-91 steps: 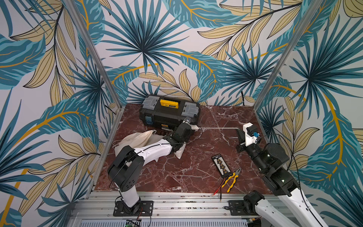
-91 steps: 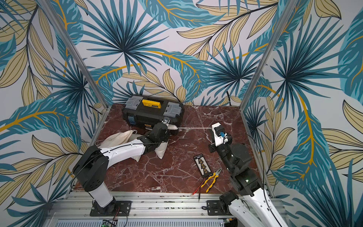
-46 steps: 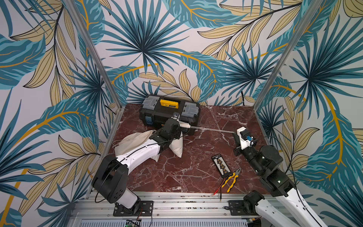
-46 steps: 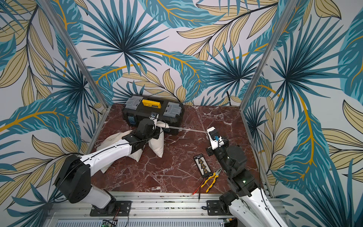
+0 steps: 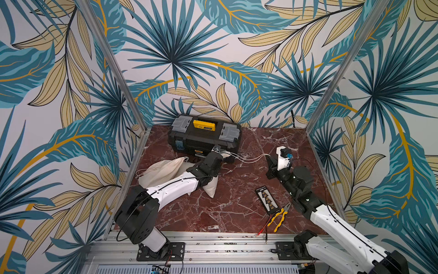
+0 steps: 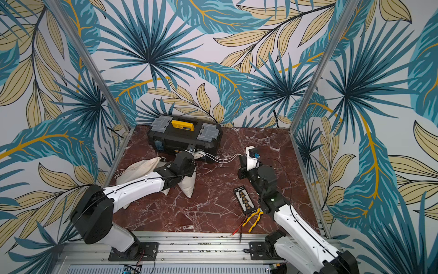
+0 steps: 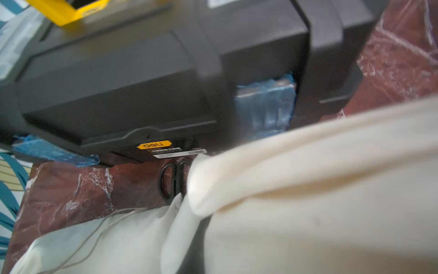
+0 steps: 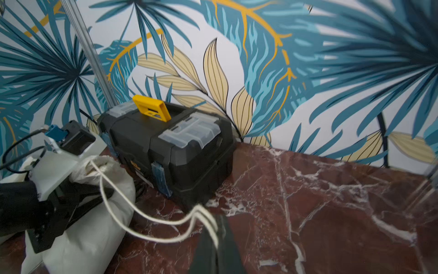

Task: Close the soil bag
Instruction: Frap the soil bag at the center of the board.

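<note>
Soil bag [image 5: 211,189] lying left of centre on the marble table [image 5: 227,213], cords slack.
It lies just near of the black toolbox [image 5: 203,140], under the left arm. The left gripper [image 8: 104,194] sits at its neck; whether it clamps the cloth, I cannot tell. To the right, the right gripper [image 5: 269,158] is clenched on the drawstring [image 5: 246,159], which sags between them. Another cloth bag [image 5: 161,169] lies further left.

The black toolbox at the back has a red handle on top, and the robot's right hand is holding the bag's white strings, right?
No. The toolbox has a yellow handle, not red; the right wrist view shows it. The right hand does hold the white strings of the soil bag.
</note>
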